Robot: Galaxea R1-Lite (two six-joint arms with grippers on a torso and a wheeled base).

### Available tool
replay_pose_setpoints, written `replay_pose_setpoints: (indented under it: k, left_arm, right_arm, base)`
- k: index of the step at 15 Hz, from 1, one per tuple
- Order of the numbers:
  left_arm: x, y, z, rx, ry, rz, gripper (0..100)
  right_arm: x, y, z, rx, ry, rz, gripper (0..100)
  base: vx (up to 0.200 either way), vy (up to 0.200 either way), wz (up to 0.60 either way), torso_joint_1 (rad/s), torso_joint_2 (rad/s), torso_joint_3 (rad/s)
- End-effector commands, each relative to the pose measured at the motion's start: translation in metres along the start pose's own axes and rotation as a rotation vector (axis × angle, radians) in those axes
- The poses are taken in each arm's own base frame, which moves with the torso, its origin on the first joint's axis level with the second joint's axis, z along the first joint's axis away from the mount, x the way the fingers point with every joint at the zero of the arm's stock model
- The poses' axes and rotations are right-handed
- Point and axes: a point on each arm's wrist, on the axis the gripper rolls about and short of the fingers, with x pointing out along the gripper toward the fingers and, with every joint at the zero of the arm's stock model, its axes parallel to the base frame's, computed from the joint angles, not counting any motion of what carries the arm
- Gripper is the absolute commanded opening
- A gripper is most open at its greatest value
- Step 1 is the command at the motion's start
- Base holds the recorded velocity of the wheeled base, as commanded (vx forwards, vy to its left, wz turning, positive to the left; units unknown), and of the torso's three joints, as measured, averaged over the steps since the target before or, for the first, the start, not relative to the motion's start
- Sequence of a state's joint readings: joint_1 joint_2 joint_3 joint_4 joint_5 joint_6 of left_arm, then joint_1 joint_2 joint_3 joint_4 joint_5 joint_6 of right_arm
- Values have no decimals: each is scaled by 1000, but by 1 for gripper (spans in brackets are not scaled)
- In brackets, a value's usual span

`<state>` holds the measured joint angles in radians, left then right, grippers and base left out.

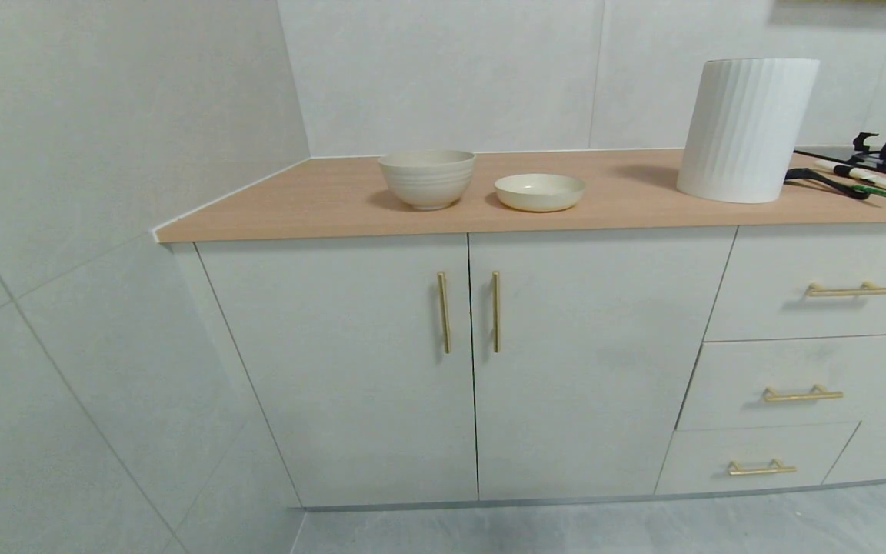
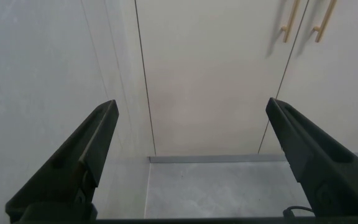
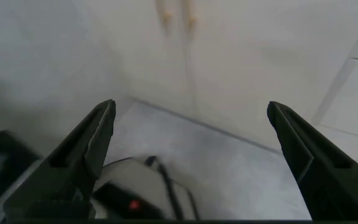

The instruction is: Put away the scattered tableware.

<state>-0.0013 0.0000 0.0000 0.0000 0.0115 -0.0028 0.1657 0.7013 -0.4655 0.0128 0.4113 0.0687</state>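
A ribbed beige bowl (image 1: 428,178) stands on the wooden countertop (image 1: 627,204), and a shallow cream dish (image 1: 540,191) sits just to its right. Below them are two cabinet doors with gold handles (image 1: 444,312). My left gripper (image 2: 191,118) hangs low before the cabinet front, open, with nothing between its fingers (image 2: 89,158). My right gripper (image 3: 191,118) is also low over the floor near the cabinet, open and empty, its fingers (image 3: 82,155) wide apart.
A tall white ribbed container (image 1: 747,129) stands at the counter's right, with chopsticks and dark utensils (image 1: 858,181) beside it near a stove. Three drawers with gold handles (image 1: 851,290) sit to the right of the doors. A tiled wall closes the left side.
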Motion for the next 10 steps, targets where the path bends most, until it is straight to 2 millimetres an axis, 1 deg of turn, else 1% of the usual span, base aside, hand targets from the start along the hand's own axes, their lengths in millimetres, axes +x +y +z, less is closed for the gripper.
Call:
replay_pose_setpoints:
  k: [1, 2, 4, 5, 6, 7, 8, 9, 10]
  left_arm:
    - [0, 0, 0, 0, 2, 1, 100]
    - [0, 0, 0, 0, 2, 1, 100]
    - [0, 0, 0, 0, 2, 1, 100]
    - [0, 0, 0, 0, 2, 1, 100]
    - [0, 0, 0, 0, 2, 1, 100]
    - [0, 0, 0, 0, 2, 1, 100]
    - [0, 0, 0, 0, 2, 1, 100]
    - [0, 0, 0, 0, 2, 1, 100]
    - [0, 0, 0, 0, 2, 1, 100]
  right_arm:
    - [23, -1, 8, 37, 90, 96, 100]
    - [32, -1, 12, 36, 105, 115, 100]
    - [64, -7, 25, 27, 103, 141, 100]
    - [69, -8, 26, 25, 99, 144, 100]
    - [102, -11, 30, 12, 96, 180, 100]
    - [117, -10, 35, 4, 89, 199, 100]
    - [146, -11, 44, -1, 95, 220, 100]
    - [162, -7, 53, -9, 92, 243, 100]
    - [172, -1, 60, -17, 87, 274, 100]
  base:
    - [0, 0, 0, 0, 0, 0]
    - [0, 0, 0, 0, 0, 0]
    - [0, 0, 0, 0, 0, 0]
    - [0, 0, 0, 0, 0, 0]
    - [0, 0, 0, 0, 0, 0]
    - [0, 0, 0, 0, 0, 0]
    - [0, 0, 0, 0, 0, 0]
    - [0, 0, 0, 0, 0, 0]
    - [0, 0, 0, 0, 0, 0]
